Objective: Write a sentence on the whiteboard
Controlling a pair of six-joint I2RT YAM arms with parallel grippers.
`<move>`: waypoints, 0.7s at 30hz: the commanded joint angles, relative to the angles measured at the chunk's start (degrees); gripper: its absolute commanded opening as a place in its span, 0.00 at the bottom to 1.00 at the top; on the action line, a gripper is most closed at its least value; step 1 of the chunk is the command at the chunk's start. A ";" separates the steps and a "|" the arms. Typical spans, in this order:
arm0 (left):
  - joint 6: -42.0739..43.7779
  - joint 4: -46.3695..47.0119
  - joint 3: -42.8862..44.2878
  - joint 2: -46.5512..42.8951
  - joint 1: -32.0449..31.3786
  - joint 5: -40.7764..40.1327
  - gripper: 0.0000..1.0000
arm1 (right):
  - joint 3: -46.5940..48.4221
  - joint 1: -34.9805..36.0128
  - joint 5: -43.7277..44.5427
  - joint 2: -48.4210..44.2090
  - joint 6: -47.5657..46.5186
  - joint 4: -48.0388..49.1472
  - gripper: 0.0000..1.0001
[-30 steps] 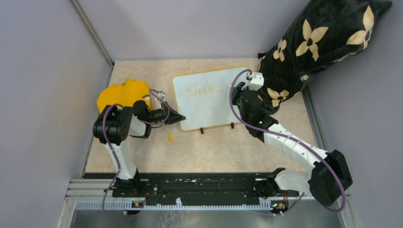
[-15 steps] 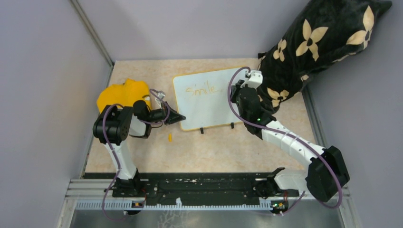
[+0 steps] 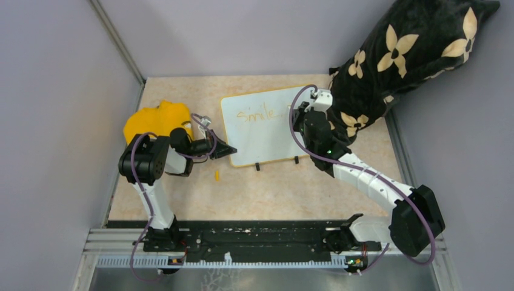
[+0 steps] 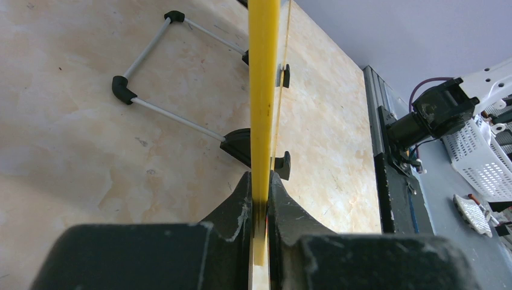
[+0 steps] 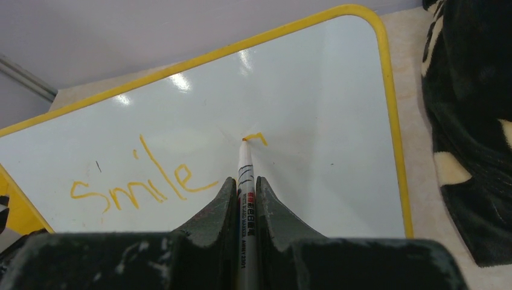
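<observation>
The whiteboard stands tilted at the table's middle; its glossy face also shows in the right wrist view. On it the sentence reads "smile" in orange, with a short fresh stroke to its right. My right gripper is shut on a white marker whose tip touches the board at that stroke. My left gripper is shut on the board's yellow frame edge at the lower left corner.
A yellow cloth lies left of the board behind the left arm. A small orange cap lies in front of the board. A black cushion with cream flowers fills the back right. The board's wire stand and black feet rest on the table.
My right gripper has moved the marker a little left, still to the right of "smile", and a short new stroke has appeared. The left gripper has not moved.
</observation>
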 commanded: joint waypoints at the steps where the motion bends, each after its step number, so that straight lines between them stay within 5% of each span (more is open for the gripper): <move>1: 1.96 -2.54 0.23 1.70 -0.01 -1.73 0.00 | 1.23 -0.62 -1.64 -0.02 0.46 -0.35 0.00; 21: 1.97 -2.62 0.23 1.74 -0.01 -1.77 0.00 | -1.06 -1.24 2.30 -2.15 1.34 -4.17 0.00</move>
